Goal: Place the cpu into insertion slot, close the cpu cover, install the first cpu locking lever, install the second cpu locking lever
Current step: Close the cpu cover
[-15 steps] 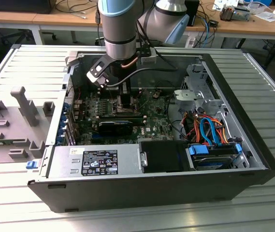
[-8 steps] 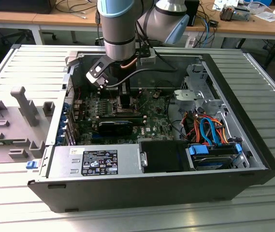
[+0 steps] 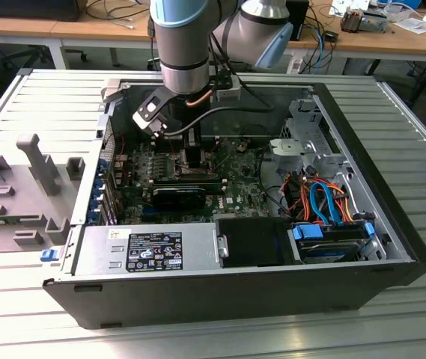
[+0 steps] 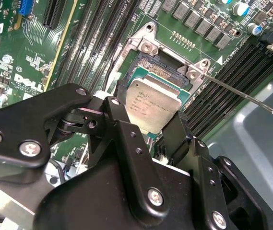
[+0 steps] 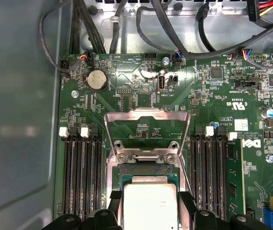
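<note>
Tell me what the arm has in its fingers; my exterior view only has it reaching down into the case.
Observer: In the first wrist view the fingers grip the cpu by two opposite edges.
Reviewer: Is it at the slot?
Observer: It sits over the slot, whose dark centre partly shows beyond it. I cannot tell whether it is seated.
Reviewer: And the cover?
Observer: The cover is open, hinged back away from the slot.

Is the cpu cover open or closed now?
Open: the cpu cover lies flipped back, and the cpu is above the uncovered insertion slot.
</note>
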Motion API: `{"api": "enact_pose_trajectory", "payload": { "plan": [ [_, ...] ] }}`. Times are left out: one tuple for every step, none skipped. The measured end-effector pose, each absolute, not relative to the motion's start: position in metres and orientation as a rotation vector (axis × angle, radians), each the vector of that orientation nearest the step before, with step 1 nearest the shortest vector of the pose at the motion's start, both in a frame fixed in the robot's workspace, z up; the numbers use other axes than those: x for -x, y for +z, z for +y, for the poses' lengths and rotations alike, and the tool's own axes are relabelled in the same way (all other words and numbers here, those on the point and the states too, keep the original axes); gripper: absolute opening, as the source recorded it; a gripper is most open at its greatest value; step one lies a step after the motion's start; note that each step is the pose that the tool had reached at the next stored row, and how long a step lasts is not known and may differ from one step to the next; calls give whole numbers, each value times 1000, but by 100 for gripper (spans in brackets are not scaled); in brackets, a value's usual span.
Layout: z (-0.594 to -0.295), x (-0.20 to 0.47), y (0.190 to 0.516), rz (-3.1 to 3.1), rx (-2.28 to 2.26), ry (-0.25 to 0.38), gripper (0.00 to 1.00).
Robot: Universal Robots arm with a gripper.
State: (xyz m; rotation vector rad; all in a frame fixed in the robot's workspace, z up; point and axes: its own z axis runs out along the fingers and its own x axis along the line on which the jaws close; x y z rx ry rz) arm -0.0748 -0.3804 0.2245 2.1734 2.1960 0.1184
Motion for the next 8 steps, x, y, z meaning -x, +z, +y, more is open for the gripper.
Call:
{"api": "enact_pose_trajectory", "payload": {
  "plan": [
    [-380,75,224,2196,-2173,118,55],
    [-380,75,224,2196,-2173,119,55],
    [-380,75,224,2196,-2173,119,55],
    [-380,75,224,2196,-2173,119,55],
    [-380,75,223,2196,-2174,119,55],
    [-380,75,223,2196,-2173,119,55],
    [-380,75,223,2196,-2173,119,55],
    [-380,75,222,2197,-2172,118,55]
  ]
}}
